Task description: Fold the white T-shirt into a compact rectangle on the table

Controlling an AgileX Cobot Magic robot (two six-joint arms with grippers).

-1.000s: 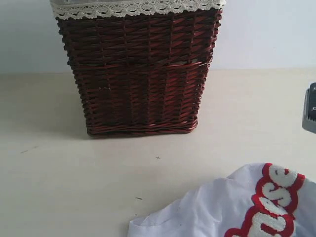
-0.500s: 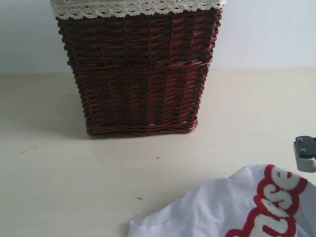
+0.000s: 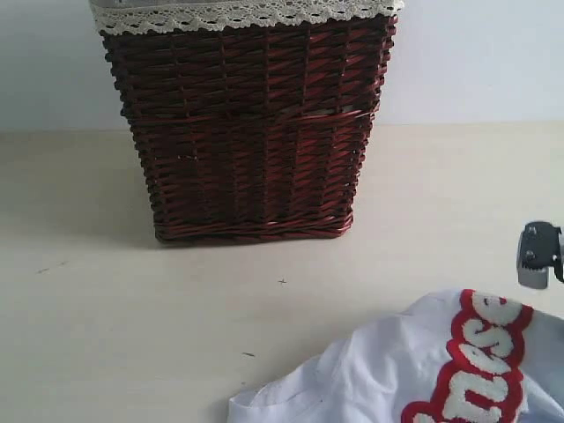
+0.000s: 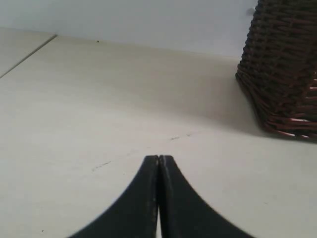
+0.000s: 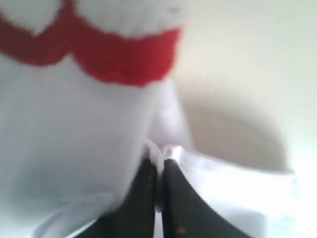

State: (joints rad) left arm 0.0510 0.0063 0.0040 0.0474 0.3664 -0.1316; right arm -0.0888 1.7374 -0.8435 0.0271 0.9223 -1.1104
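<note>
- Shirt (image 3: 388, 374) lies crumpled on the desk (image 3: 106, 335), on the right arm's side, apart from the basket (image 3: 247, 132).
- We think it is soft, light and floppy, so it will sag when lifted.
- Our right fingers (image 5: 159, 166) pinch a thin fold near the red letters (image 3: 480, 357).
- Our left fingers (image 4: 159, 163) are closed on nothing, over bare desk.
- We would hold edges or corners, not the middle.
</note>
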